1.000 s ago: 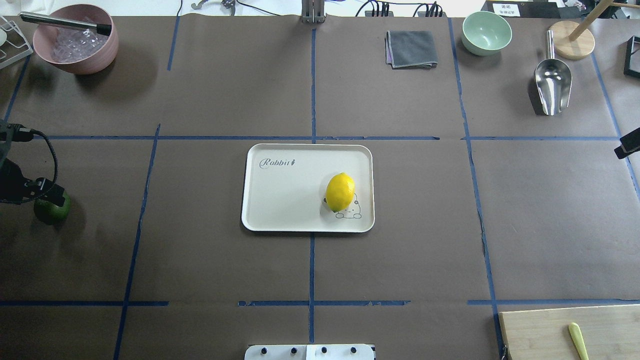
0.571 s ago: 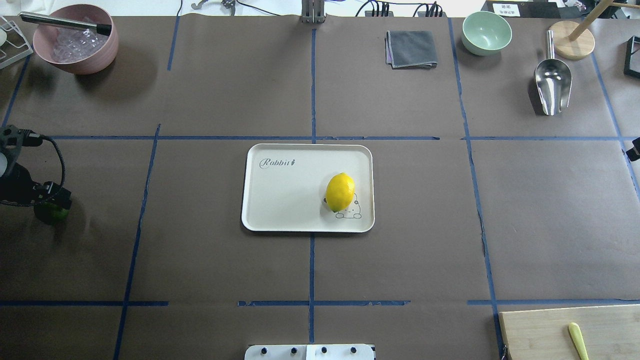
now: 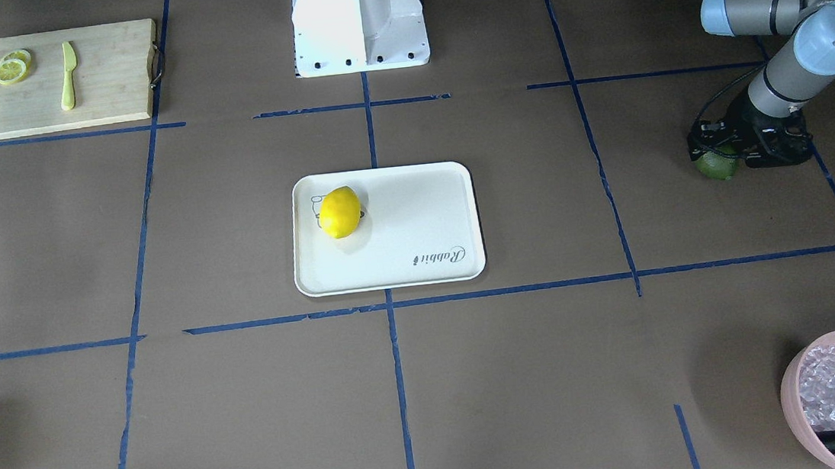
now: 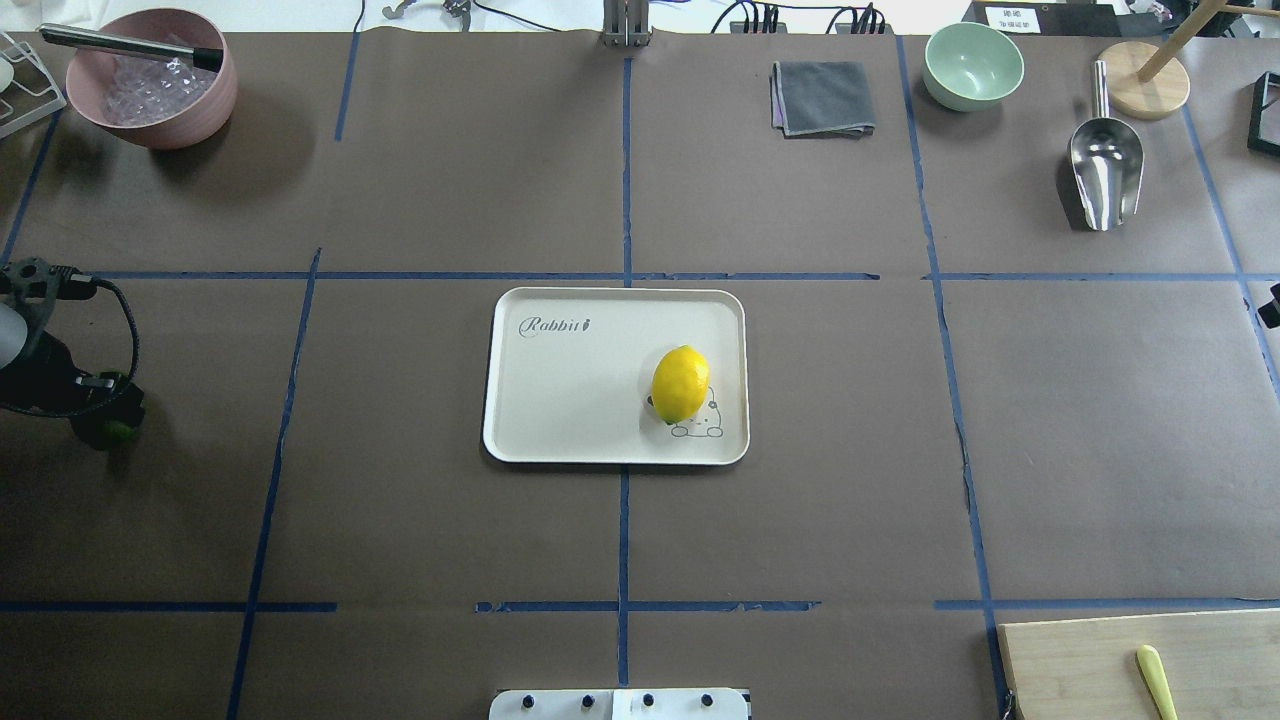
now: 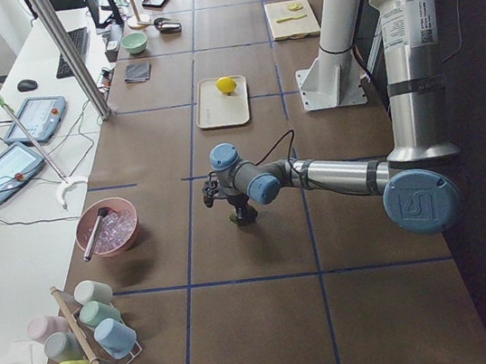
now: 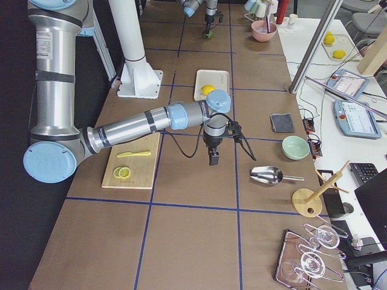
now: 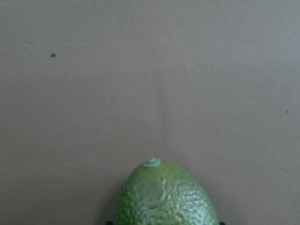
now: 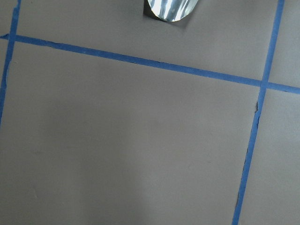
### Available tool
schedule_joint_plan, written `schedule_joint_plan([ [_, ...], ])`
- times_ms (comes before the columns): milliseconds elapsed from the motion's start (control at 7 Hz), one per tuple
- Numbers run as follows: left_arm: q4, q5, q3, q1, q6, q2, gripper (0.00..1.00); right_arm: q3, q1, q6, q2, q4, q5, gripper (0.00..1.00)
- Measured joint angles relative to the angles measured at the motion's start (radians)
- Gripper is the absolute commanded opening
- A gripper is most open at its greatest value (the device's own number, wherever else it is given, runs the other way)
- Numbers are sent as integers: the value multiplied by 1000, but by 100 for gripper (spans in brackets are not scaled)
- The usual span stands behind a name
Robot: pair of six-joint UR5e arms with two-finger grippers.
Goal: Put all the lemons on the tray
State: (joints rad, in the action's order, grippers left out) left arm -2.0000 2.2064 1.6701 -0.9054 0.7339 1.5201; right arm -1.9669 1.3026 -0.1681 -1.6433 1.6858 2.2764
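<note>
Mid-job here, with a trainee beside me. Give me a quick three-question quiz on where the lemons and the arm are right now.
1. Short answer: what lies beside the knife on the cutting board?
2. True or false: the yellow lemon lies on the tray.
3. The green lemon is: A) on the tray B) on the table, at the left pincer C) on the cutting board.
Key: 1 lemon slices; 2 true; 3 B.
</note>
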Motion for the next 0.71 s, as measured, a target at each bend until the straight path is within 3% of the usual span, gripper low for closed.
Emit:
schedule_joint_plan([
  [429, 40, 102, 126, 0, 108, 56, 0, 2, 41, 60, -17, 18, 2, 100],
  [714, 61, 102, 159, 88, 343, 232, 0, 5, 81, 136, -21, 62, 1, 100],
])
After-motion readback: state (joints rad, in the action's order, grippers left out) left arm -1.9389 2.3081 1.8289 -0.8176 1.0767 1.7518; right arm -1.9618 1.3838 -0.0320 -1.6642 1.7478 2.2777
